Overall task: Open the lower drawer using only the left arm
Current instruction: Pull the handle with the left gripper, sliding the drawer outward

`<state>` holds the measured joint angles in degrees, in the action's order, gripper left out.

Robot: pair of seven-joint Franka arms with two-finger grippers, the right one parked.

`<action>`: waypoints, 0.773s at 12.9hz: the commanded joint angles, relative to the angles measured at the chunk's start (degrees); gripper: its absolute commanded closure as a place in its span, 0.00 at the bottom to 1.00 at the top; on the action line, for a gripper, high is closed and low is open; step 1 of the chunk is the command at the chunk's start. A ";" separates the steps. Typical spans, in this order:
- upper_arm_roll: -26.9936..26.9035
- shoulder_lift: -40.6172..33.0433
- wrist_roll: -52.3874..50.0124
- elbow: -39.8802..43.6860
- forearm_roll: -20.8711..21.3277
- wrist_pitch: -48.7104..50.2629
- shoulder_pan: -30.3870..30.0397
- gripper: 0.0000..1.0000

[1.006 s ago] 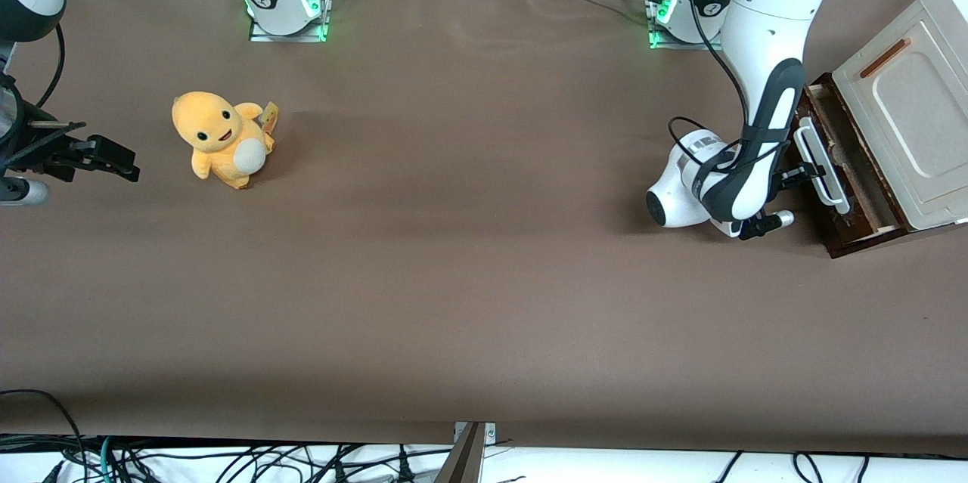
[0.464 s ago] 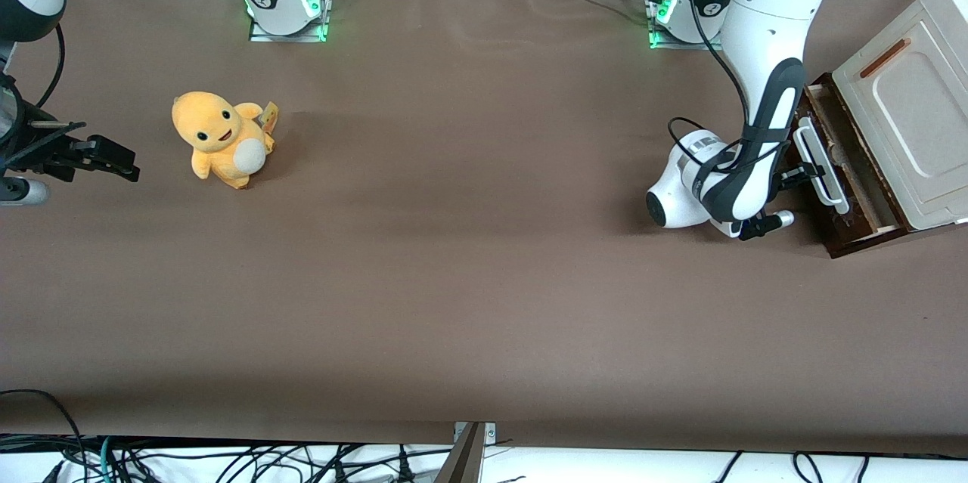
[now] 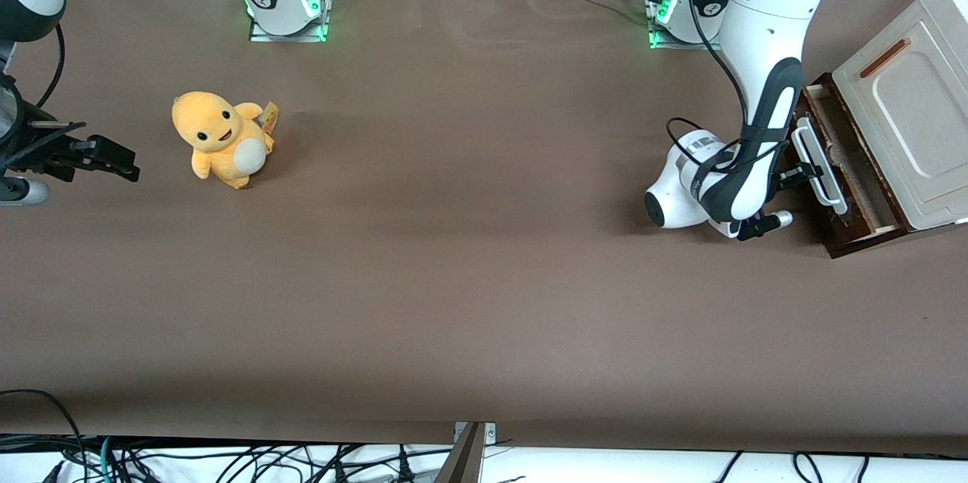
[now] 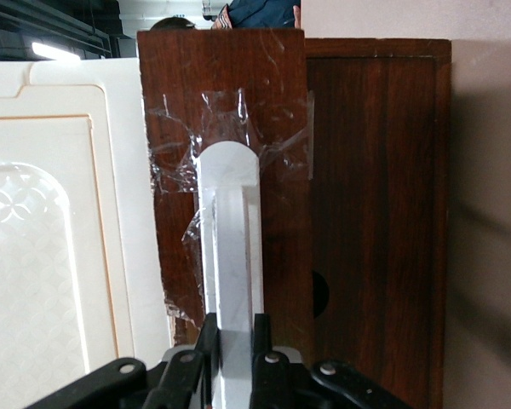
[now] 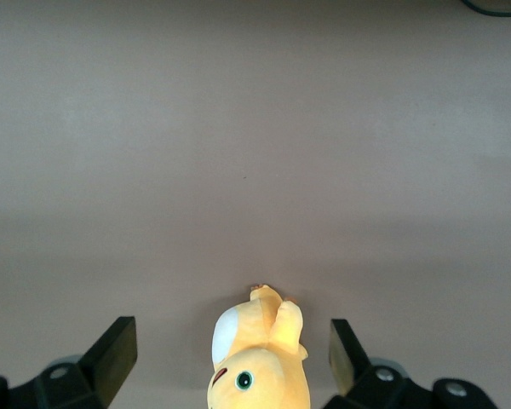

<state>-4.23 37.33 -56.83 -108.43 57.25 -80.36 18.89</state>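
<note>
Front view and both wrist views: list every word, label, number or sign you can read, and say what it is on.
None readable.
Plush toy: its small tag is too small to read.
Lower drawer, white handle, cream panel: no writing.
Gripper, shut on the white handle: no markings.

The cabinet [image 3: 904, 97] stands on the worktop [image 3: 454, 279] at the working arm's end. Its lower drawer [image 3: 847, 173] juts out from under the upper panel [image 3: 907, 113], with the handle [image 3: 818, 164] across its front. The left arm [image 3: 745, 90] reaches down in front of the drawer, and its claw [image 4: 236, 354] sits around the handle. A plush toy [image 3: 219, 138] sits well apart, toward the parked arm's end.
</note>
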 commanded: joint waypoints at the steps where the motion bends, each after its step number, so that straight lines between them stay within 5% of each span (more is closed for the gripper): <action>1: 0.36 -0.86 1.37 1.37 -4.43 5.30 2.99 0.82; 10: 0.36 -0.33 1.37 1.99 -5.31 5.91 3.78 0.82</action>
<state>-4.15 37.42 -56.87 -108.00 54.68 -78.72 20.94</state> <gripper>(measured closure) 0.815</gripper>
